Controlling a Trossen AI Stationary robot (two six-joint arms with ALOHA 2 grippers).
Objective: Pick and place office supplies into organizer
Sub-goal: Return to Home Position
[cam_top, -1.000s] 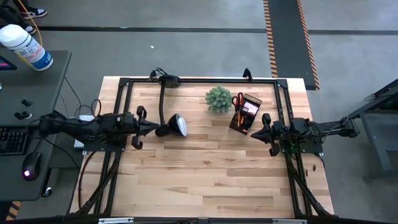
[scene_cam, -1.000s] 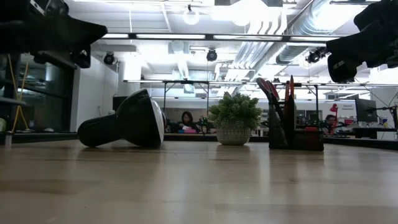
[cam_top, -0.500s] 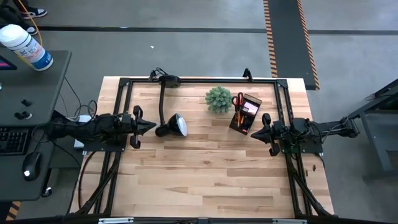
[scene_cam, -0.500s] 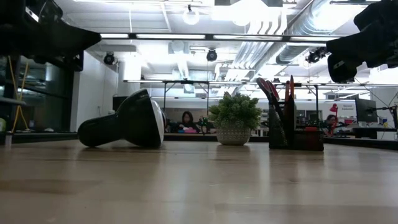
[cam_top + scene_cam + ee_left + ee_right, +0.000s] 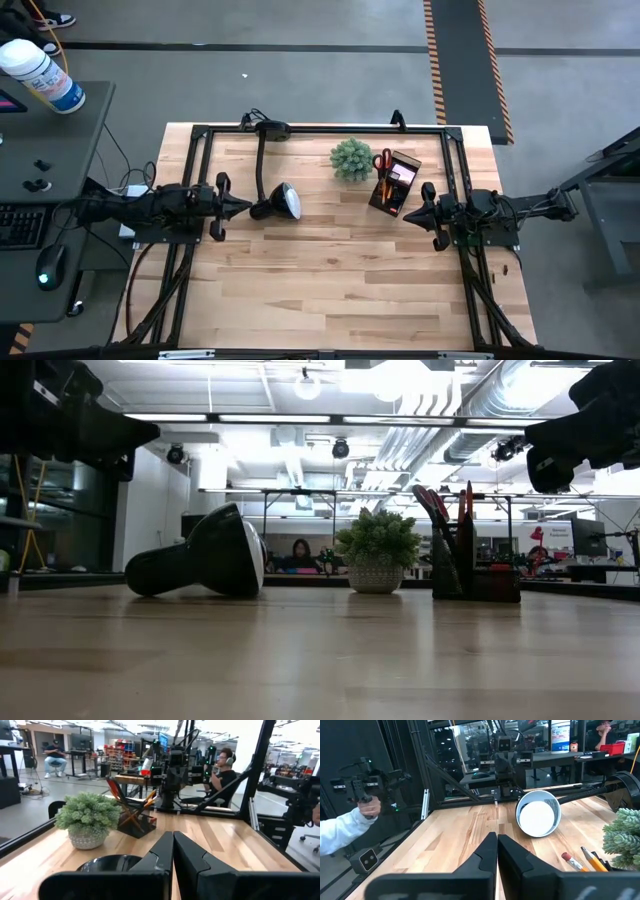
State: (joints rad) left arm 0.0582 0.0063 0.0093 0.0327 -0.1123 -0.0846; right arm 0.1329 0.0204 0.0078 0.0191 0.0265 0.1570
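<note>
The black organizer (image 5: 393,183) stands near the table's far right, next to the green plant (image 5: 351,158). Red-handled scissors (image 5: 383,160), orange pencils and a pink pad stand inside it; the low view shows the organizer (image 5: 475,578) with scissors (image 5: 432,500) sticking up. My left gripper (image 5: 244,204) is shut, held above the table's left side close to the lamp head. My right gripper (image 5: 408,215) is shut, hovering just near-right of the organizer. The left wrist view shows the shut left fingers (image 5: 173,845); the right wrist view shows the right fingers (image 5: 496,841) likewise.
A black desk lamp lies on the table, its round white-faced head (image 5: 286,201) near my left gripper and its stem running to the far edge (image 5: 263,150). A black frame (image 5: 320,130) borders the table. Bare wood (image 5: 330,280) fills the near half. A person's sleeve and hand (image 5: 350,825) show beyond the table.
My left arm has come down a little, its gripper staying shut. The right arm and the objects have kept still.
</note>
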